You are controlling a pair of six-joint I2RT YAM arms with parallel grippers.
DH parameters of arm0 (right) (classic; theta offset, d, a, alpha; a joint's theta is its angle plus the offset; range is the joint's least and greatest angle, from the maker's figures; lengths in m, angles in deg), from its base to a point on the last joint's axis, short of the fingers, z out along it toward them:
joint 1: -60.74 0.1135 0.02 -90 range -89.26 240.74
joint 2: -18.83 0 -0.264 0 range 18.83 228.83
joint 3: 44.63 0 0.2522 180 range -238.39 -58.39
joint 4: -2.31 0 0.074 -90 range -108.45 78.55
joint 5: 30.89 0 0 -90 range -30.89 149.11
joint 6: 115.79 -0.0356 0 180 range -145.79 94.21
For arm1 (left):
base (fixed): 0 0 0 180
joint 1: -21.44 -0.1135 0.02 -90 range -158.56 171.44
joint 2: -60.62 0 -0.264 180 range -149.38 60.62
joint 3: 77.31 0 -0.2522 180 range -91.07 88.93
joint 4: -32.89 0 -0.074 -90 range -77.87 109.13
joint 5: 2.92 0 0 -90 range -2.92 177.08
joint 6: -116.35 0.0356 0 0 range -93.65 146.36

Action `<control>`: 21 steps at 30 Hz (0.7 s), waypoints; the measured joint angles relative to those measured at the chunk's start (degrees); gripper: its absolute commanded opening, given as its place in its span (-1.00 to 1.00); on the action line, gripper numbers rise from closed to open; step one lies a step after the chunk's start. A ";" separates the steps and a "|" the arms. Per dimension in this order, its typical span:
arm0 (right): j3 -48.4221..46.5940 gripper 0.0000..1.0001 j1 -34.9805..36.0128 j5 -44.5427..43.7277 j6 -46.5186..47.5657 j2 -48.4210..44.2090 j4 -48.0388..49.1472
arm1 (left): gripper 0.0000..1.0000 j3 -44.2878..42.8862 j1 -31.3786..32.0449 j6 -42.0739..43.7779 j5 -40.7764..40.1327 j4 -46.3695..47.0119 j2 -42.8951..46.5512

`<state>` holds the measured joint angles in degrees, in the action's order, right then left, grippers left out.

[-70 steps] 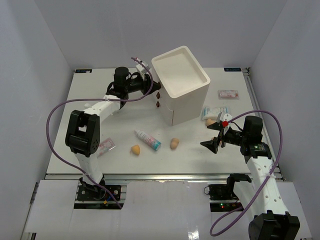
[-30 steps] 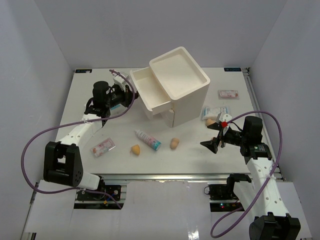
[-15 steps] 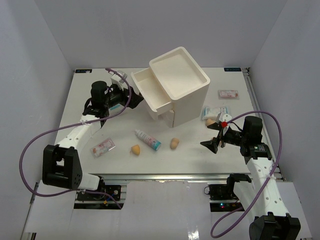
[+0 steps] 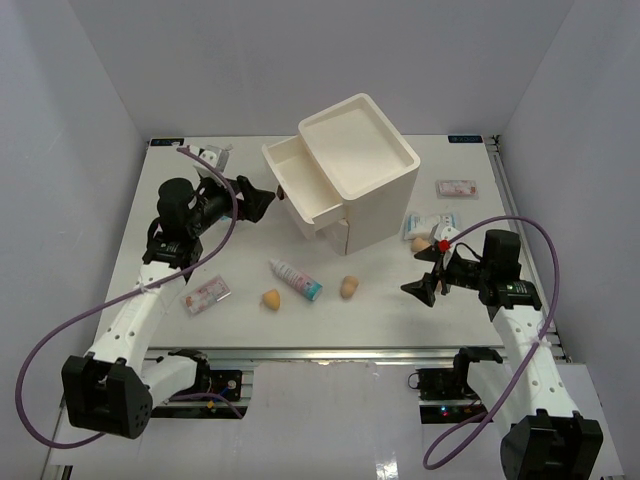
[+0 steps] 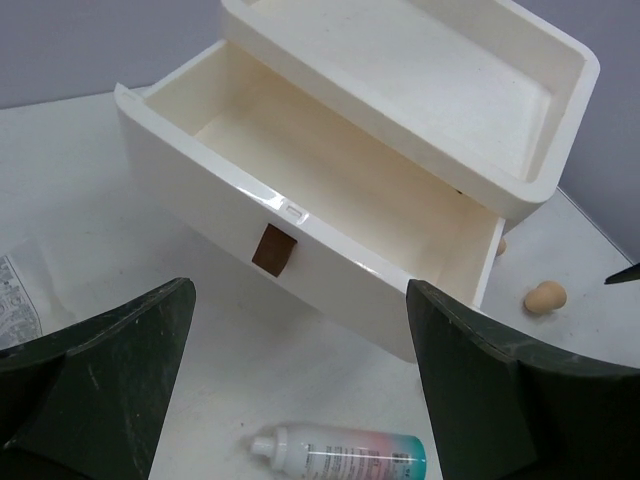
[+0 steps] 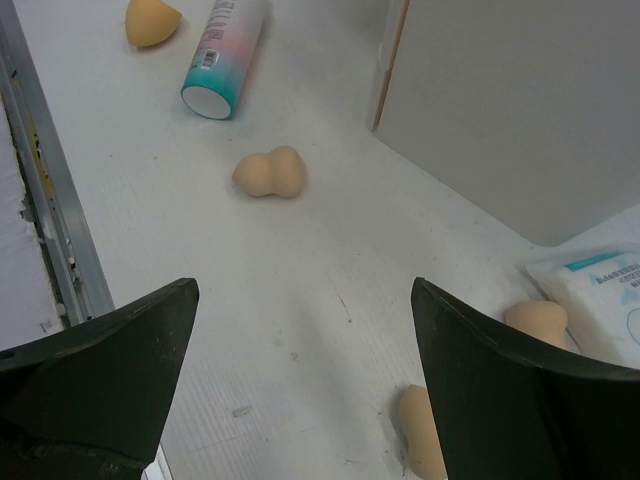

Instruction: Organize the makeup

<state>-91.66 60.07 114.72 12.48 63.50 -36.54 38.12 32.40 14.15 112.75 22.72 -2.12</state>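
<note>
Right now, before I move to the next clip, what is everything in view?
drawer box: one, cream, centre back; top drawer pulled out, empty
sponges: four, tan; two front centre, two beside the right gripper
tube: one, white with teal end, lying between the front sponges
sachets: four; pink print front left and back right, blue print right of the box, one more left of the drawer
table: one, white
left gripper: black, jaws open, empty, facing the drawer
right gripper: black, jaws open, empty, front right
</note>
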 measured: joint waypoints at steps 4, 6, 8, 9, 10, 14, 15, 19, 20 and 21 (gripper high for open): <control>-2.53 0.90 0.02 -3.08 1.28 3.16 -2.34 | 0.96 4.21 -0.09 -2.79 0.61 -1.53 4.97; -4.08 0.94 0.04 -5.63 1.46 4.97 -2.92 | 0.96 6.75 -0.13 -3.76 1.41 -2.64 7.88; -5.44 0.98 0.04 -8.35 1.62 6.91 -3.29 | 0.96 8.69 -0.13 -4.61 2.10 -3.79 10.45; -6.10 0.96 0.04 -10.04 1.86 8.05 -3.60 | 0.96 9.73 -0.13 -4.96 2.35 -4.05 11.81; -6.54 0.93 0.04 -11.42 2.16 9.03 -3.71 | 0.96 10.63 -0.13 -5.14 2.64 -4.50 13.06; -7.75 0.80 0.04 -16.53 4.37 12.23 -4.35 | 0.96 13.66 -0.13 -5.77 3.51 -5.83 17.18; -7.89 0.78 0.04 -17.70 5.37 12.83 -4.61 | 0.96 14.20 -0.13 -5.92 3.63 -5.93 17.88; -9.57 0.71 0.04 -21.03 8.85 17.47 -5.04 | 0.96 14.86 -0.13 -6.40 4.64 -6.38 19.10; -9.84 0.72 0.04 -21.48 9.39 18.59 -4.97 | 0.96 14.87 -0.13 -6.51 4.85 -6.38 19.24; -10.08 0.73 0.04 -21.92 9.92 19.67 -4.88 | 0.96 14.88 -0.13 -6.63 5.05 -6.37 19.39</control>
<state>-101.74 60.12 92.80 22.40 83.18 -41.43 53.00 32.27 7.52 117.80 16.35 17.27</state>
